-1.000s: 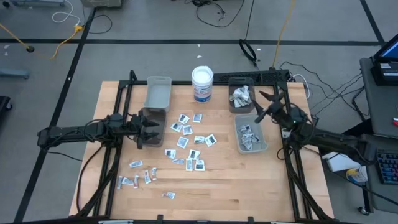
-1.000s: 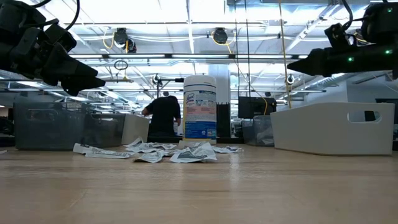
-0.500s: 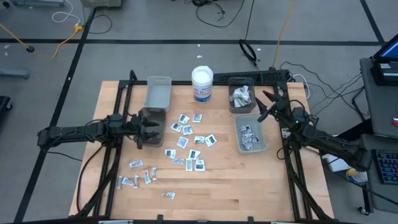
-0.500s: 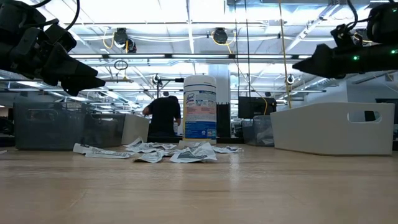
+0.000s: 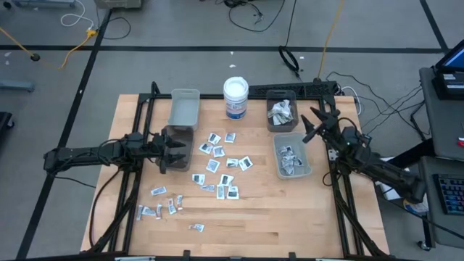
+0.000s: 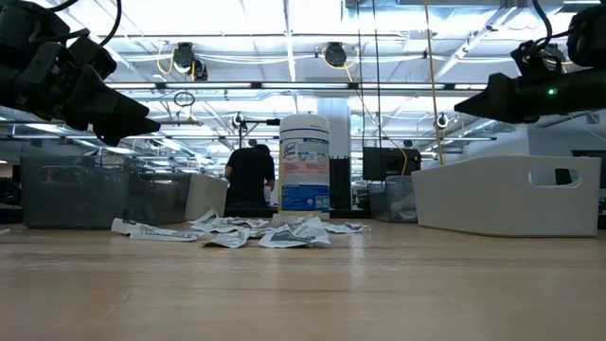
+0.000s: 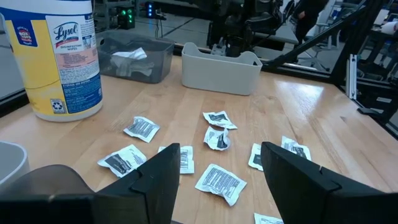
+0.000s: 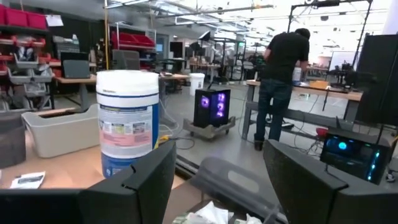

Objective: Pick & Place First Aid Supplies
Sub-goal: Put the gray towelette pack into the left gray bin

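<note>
Behind the wooden table [image 5: 290, 217] lies a wide workshop, where a person in dark clothes [image 8: 283, 81] stands at a bench with their back turned. On the tabletop the first aid supplies [image 5: 219, 165] lie scattered as small flat packets, most of them in a loose cluster just ahead of the left gripper [image 5: 176, 152], with a smaller group [image 5: 163, 204] off to its side toward the near edge.

The left gripper hangs above the table with its fingers apart and nothing between them, right beside the dark clear bin [image 5: 176, 137]; the grey bin [image 5: 184, 109] stands beyond that one. In the left wrist view the packets [image 7: 217, 180] lie straight in front of the parted fingers and below them, flat on the wood, their long axes turned every which way. This arm is plainly the nearer one to the loose packets.

The right gripper [image 5: 313, 130] is held high over the far corner of the pale bin [image 5: 309, 171], fingers also spread and empty; a darker bin [image 5: 281, 124] with crumpled packets sits just beyond it, and the white wipes tub [image 5: 235, 98] is farther off to its side. Both right-hand bins already hold packets.

The coming pick looks like a short reach forward and down for the left arm. Open wood surrounds the cluster, though neighbouring packets lie close together, so a clean single grasp may need care.
</note>
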